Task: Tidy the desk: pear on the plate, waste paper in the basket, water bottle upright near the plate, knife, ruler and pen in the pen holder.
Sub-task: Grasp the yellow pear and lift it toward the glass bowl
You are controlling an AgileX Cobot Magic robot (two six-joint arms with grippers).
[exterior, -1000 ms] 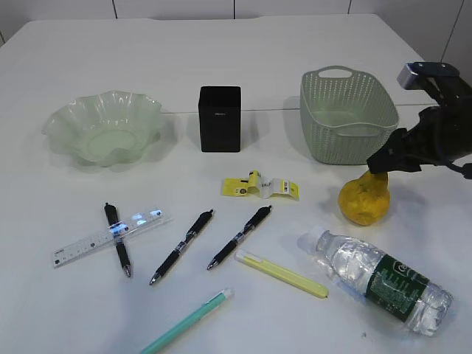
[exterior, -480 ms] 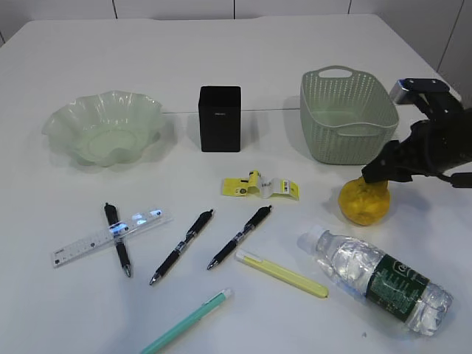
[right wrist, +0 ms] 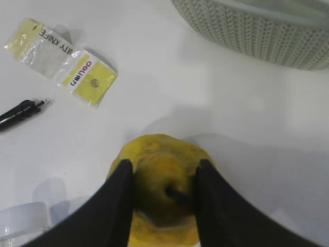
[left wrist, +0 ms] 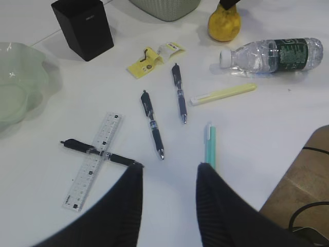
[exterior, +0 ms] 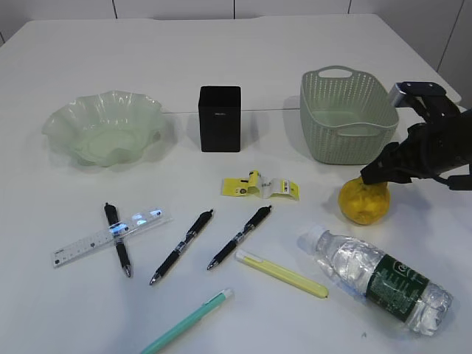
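White bench [exterior: 243, 66] carrying everything. Sage-green basket [exterior: 346, 114] just behind the right fingers [right wrist: 121, 206], upright and near them. Wavy pale green plate [exterior: 103, 127] far off to the left of those fingers, well apart from the pear. Water bottle [exterior: 376, 278] lying on its side just in front of the right fingers, white cap toward the pens. Black pen holder [exterior: 220, 118] upright between plate and basket, well left of the right gripper [right wrist: 160, 198]. Pear [right wrist: 157, 175] standing on the bench directly under the right gripper, fingers set against its two sides around the stem, closed about it but not lifted. Yellow knife [exterior: 282, 274] lying flat, left of the bottle. Clear ruler [left wrist: 95, 159] just ahead of the left fingers [left wrist: 218, 206], crossed by a black pen [left wrist: 97, 153]. Mint-green pen [left wrist: 210, 145] just beyond the tip of one left finger. Two more black pens [exterior: 210, 237] lying between ruler and knife. Yellow waste paper [right wrist: 61, 60] flat on the bench, left of and beyond the right fingers. Left gripper [left wrist: 167, 177] hovering above the bench, fingers apart, holding nothing.
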